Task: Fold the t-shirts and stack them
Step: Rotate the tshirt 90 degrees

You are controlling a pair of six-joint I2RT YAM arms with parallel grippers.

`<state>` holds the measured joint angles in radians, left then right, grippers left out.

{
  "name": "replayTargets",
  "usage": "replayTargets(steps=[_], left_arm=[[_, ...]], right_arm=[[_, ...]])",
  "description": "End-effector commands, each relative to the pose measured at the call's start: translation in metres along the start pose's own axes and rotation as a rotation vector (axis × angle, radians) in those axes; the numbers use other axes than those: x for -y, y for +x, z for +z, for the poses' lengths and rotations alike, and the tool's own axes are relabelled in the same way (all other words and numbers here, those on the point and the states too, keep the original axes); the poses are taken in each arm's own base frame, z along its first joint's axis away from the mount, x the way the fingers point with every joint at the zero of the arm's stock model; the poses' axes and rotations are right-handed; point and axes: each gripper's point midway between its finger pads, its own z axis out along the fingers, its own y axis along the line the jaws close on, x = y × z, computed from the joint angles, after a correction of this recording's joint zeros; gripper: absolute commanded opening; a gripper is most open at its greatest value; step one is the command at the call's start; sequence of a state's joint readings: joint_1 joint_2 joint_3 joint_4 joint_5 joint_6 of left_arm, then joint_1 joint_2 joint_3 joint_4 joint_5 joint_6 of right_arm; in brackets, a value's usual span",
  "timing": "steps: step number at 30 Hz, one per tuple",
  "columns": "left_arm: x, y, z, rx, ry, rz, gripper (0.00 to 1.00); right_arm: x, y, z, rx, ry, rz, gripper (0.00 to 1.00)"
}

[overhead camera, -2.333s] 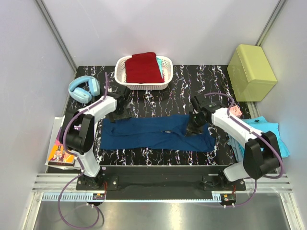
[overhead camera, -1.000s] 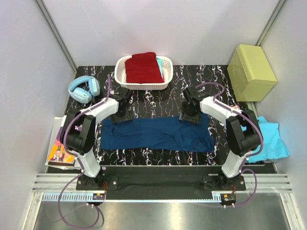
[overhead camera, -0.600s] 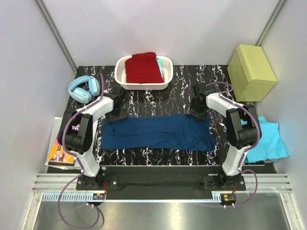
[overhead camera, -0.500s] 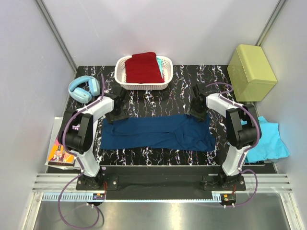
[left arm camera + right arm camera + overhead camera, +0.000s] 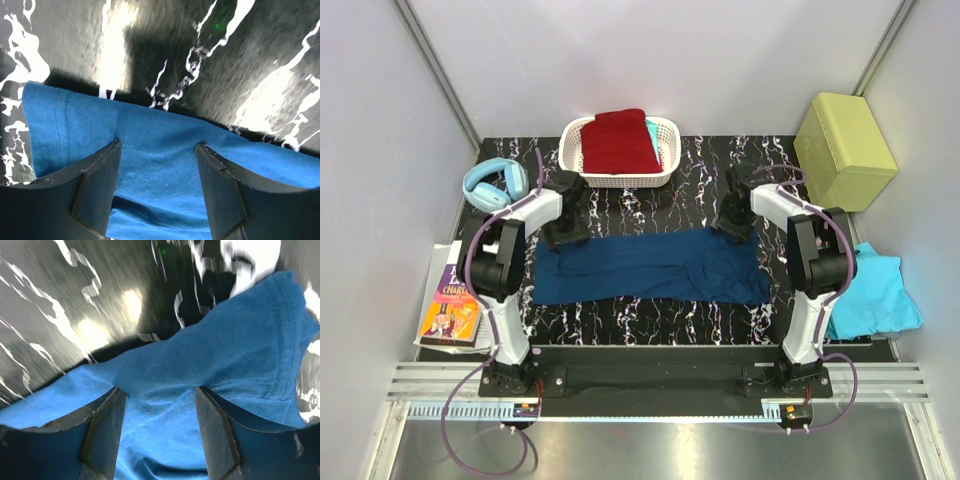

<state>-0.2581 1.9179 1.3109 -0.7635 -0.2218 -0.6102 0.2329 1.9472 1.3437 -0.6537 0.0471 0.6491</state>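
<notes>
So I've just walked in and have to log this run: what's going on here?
Both arms are working on the navy blue t-shirt, which lies in a long strip across the table. The left gripper and right gripper are down at its two far corners, fingers apart with cloth between them, not clamped. A dark red t-shirt sits folded in the basket. A turquoise t-shirt lies loose at the table's right edge.

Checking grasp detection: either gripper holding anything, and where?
Nothing clamped. Left gripper and right gripper are open, fingers resting on the navy shirt near its far edge.
</notes>
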Motion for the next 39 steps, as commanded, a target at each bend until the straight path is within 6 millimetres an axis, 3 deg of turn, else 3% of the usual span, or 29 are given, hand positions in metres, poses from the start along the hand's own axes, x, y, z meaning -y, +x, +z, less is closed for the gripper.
replayTargets(steps=[1,7,12,13,17,23,26,27,29,34,37,39], left_arm=[[0.008,-0.016,0.003,-0.002,0.008,-0.004,0.65],[0.02,-0.035,0.001,0.021,0.019,-0.008,0.64],[0.015,-0.053,-0.042,0.152,0.036,-0.027,0.67],[0.014,-0.058,-0.059,0.187,0.059,-0.034,0.68],[0.009,-0.06,-0.084,0.245,0.083,-0.04,0.69],[-0.002,-0.034,-0.068,0.185,0.046,-0.02,0.68],[0.001,-0.018,-0.056,0.153,0.056,-0.007,0.63],[0.005,-0.011,-0.052,0.142,0.066,0.007,0.53],[0.01,-0.006,-0.05,0.135,0.071,0.025,0.46],[0.017,-0.003,-0.052,0.15,0.081,0.056,0.29],[0.017,-0.005,-0.052,0.155,0.078,0.063,0.28],[0.014,-0.005,-0.052,0.16,0.064,0.058,0.32]], right_arm=[[-0.012,-0.043,-0.005,0.081,-0.012,0.033,0.64],[-0.017,-0.058,-0.002,0.084,-0.019,0.02,0.63],[-0.016,-0.057,-0.028,0.13,-0.052,0.005,0.69],[-0.016,-0.057,-0.033,0.141,-0.058,0.006,0.69],[-0.014,-0.058,-0.056,0.182,-0.084,-0.006,0.7],[-0.018,-0.049,-0.061,0.159,-0.122,-0.007,0.68],[-0.022,-0.042,-0.061,0.154,-0.141,-0.008,0.42],[-0.027,-0.04,-0.061,0.158,-0.156,-0.011,0.19],[-0.03,-0.034,-0.059,0.139,-0.164,-0.013,0.09],[-0.044,-0.017,-0.063,0.133,-0.177,-0.066,0.09],[-0.049,-0.012,-0.064,0.129,-0.185,-0.085,0.14],[-0.049,-0.01,-0.062,0.123,-0.182,-0.089,0.16]])
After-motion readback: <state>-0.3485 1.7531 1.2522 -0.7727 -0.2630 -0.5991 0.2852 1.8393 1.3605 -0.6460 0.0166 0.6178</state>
